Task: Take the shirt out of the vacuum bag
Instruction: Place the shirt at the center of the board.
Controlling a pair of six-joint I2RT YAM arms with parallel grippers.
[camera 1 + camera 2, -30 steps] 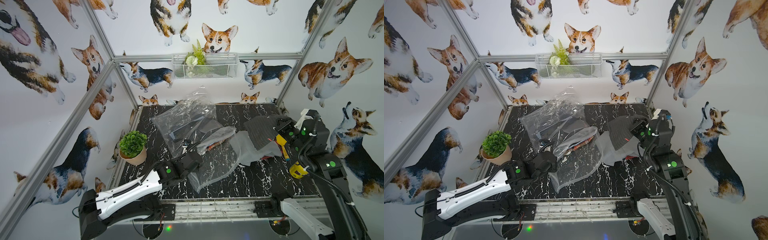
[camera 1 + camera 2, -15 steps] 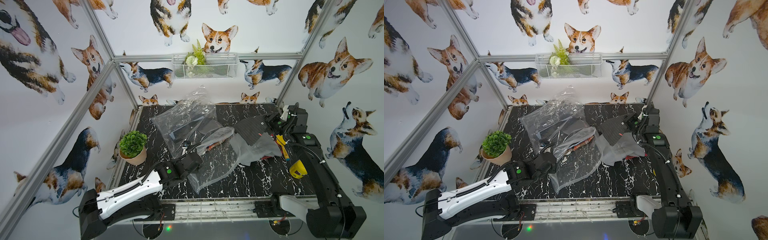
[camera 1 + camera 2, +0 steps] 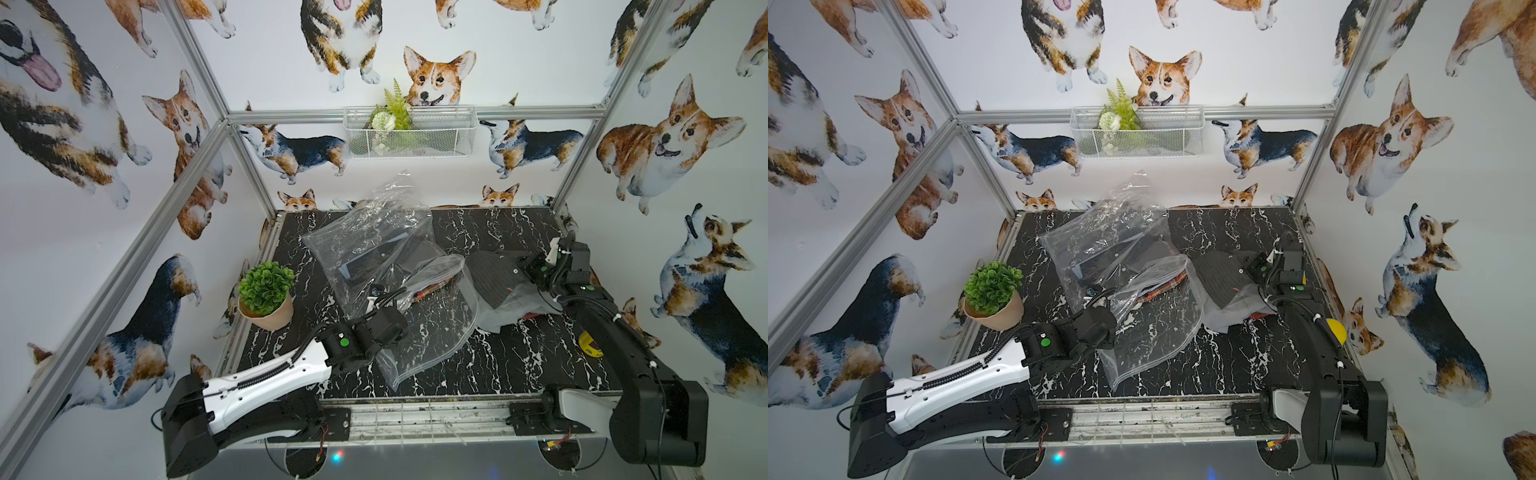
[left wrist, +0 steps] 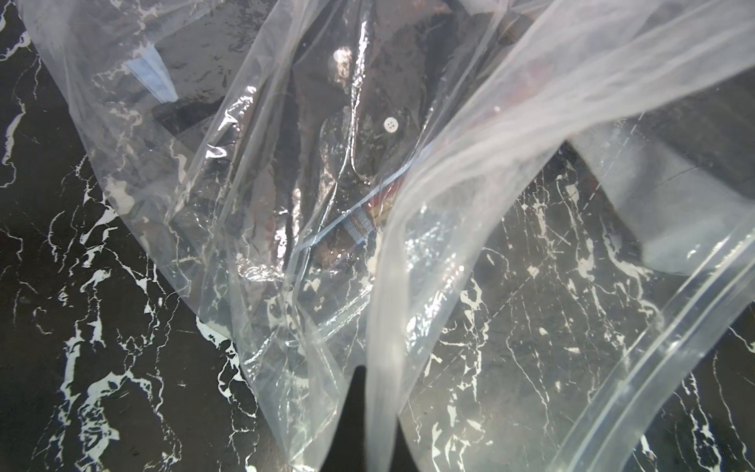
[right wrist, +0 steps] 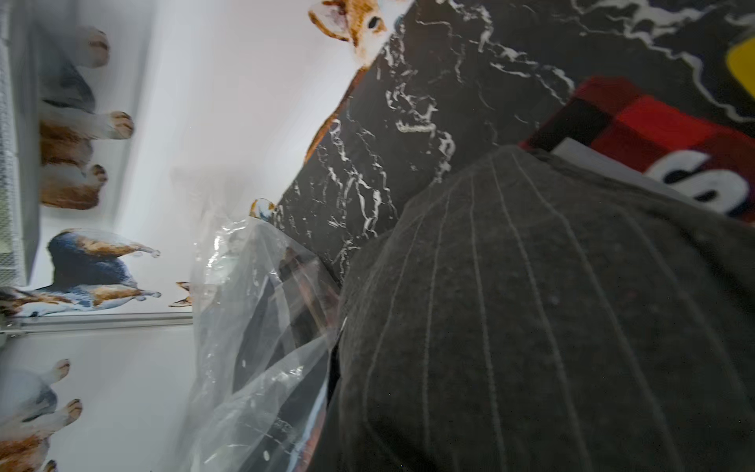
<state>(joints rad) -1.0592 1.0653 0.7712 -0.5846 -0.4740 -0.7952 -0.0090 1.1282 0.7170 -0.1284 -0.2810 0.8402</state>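
Note:
The vacuum bag (image 3: 374,237) (image 3: 1108,232) lies crumpled and see-through across the middle of the black marble table. My left gripper (image 3: 374,297) (image 3: 1089,291) is shut on a fold of its plastic; in the left wrist view the film (image 4: 286,184) runs between the dark fingertips (image 4: 354,408). The shirt (image 3: 494,274) (image 3: 1221,270), dark grey with thin pale stripes, is at the right side, outside the bag's mouth. My right gripper (image 3: 524,269) (image 3: 1246,266) is shut on its raised edge. In the right wrist view the shirt (image 5: 531,306) covers the jaws.
A potted plant (image 3: 266,291) stands at the left edge. Dark clothes (image 3: 415,253) and a plaid cloth (image 3: 430,290) show through the bag. Light grey cloth (image 3: 511,307) lies under the shirt. A yellow object (image 3: 590,345) sits by the right arm. A wire basket (image 3: 409,133) hangs on the back wall.
The right arm has dropped from a raised, folded pose to a low stretch along the right edge, still gripping the shirt. The left arm and bag have stayed put.

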